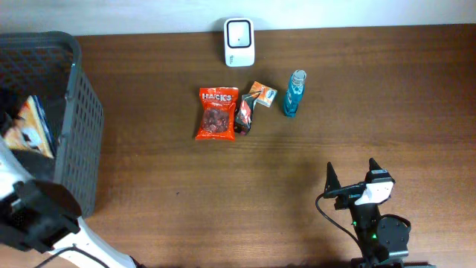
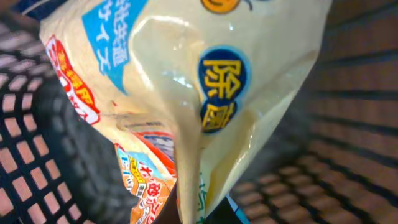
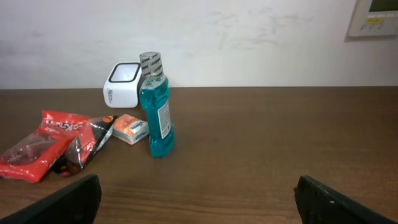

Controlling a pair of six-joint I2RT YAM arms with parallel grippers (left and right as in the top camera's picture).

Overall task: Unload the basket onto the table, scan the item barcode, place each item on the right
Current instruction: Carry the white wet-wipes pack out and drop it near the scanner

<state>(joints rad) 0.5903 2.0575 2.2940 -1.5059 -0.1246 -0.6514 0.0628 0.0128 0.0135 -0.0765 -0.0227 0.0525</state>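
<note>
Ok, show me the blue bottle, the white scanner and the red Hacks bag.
blue bottle (image 3: 163, 119), right wrist view, on the label on its body.
white scanner (image 1: 239, 33), overhead view, on the middle of its top face.
red Hacks bag (image 1: 217, 119), overhead view, on the middle of the pack.

Basket (image 1: 83, 112) walls crowd the pouch (image 2: 249, 118); table (image 1: 372, 112) right of the bottle (image 1: 293, 95) lies open.
</note>
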